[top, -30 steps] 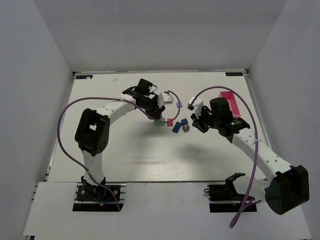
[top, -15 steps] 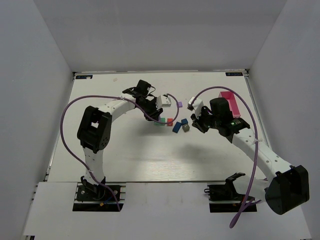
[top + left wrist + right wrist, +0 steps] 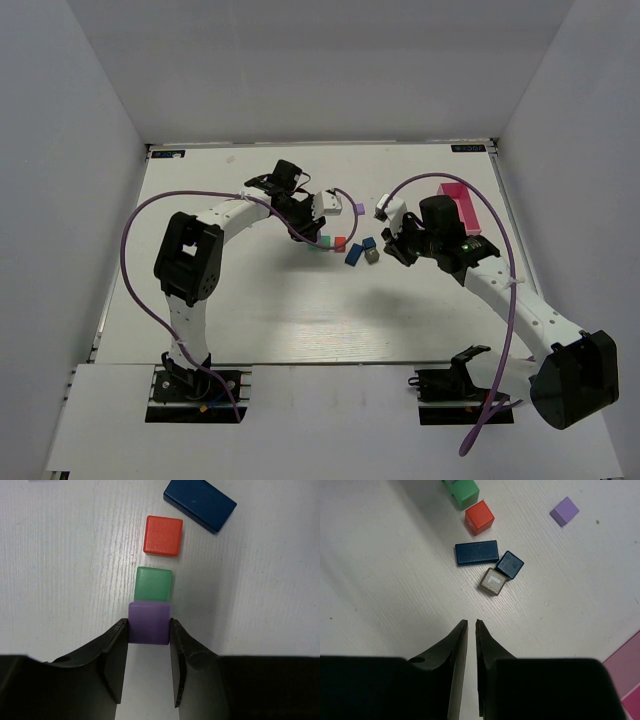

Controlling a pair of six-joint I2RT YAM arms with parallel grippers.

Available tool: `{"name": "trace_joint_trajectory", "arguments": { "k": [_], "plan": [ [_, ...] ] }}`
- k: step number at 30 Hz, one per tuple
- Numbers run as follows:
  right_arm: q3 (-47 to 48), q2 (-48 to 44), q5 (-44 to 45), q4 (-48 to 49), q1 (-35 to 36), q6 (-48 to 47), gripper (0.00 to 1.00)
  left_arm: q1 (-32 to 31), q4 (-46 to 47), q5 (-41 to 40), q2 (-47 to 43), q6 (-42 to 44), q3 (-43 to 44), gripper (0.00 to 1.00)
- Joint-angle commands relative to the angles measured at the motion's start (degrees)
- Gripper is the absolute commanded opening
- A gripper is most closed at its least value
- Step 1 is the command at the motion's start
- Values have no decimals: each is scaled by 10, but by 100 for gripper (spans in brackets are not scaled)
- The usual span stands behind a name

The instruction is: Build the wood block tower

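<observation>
Left gripper (image 3: pixel 149 628) clamps a lilac cube (image 3: pixel 149 622) over the middle of a green arch block — right gripper (image 3: pixel 471 625) hangs empty, narrowed almost together.

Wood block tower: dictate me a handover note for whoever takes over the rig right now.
Left gripper: shut on a lilac cube, over the middle of the green arch block; contact cannot be told.
Right gripper: nearly shut, empty, over bare table near the grey block.
On the table, lying singly: green arch block, red-orange cube, blue brick, small blue cube beside the grey block, second lilac cube apart.
Done: nothing visibly stacked yet.
Left: place the held cube, then stack the rest.
</observation>
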Motion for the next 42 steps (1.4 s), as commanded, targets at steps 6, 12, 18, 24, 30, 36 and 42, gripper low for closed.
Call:
{"name": "trace_joint_trajectory", "arguments": {
  "k": [6, 12, 18, 24, 30, 36, 42],
  "plan": [
    [-1, 3, -10, -4, 0, -1, 18, 4, 2, 25, -33, 11, -2, 14],
    [-1, 4, -11, -3, -1, -1, 18, 4, 7, 25, -33, 11, -8, 19],
    [0, 6, -9, -6, -1, -1, 18, 4, 7, 19, -33, 11, -8, 26],
    [0, 6, -10, -6, -1, -2, 18, 4, 7, 14, -33, 6, -8, 33],
    [1, 6, -11, -5, -1, -1, 18, 4, 7, 9, -33, 6, -8, 40],
    [0, 6, -11, -6, -1, -1, 18, 4, 7, 9, -33, 6, -8, 44],
    [0, 6, -11, -7, -1, -2, 18, 4, 12, 4, -38, 6, -18, 53]
  ]
}}
